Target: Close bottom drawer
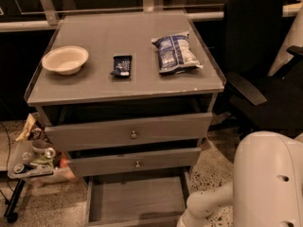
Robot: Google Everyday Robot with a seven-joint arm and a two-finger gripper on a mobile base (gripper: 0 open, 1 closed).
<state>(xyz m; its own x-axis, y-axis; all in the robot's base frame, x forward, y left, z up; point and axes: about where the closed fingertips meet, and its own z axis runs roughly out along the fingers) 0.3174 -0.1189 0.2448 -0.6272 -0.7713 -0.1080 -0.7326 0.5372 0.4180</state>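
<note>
Jutting open under the table [118, 86], the bottom drawer [137, 198] loses its front panel to the frame edge. The white arm [208, 205] by its right corner is cropped, hiding the tool and its grip.

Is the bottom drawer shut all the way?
No, the bottom drawer sticks out, showing its floor; the gripper is out of view, beyond the arm at lower right.

Office-like room: black swivel chair [258, 41], grey drawer cabinet [94, 86], speckled floor [52, 206]; gripper out of frame.
</note>
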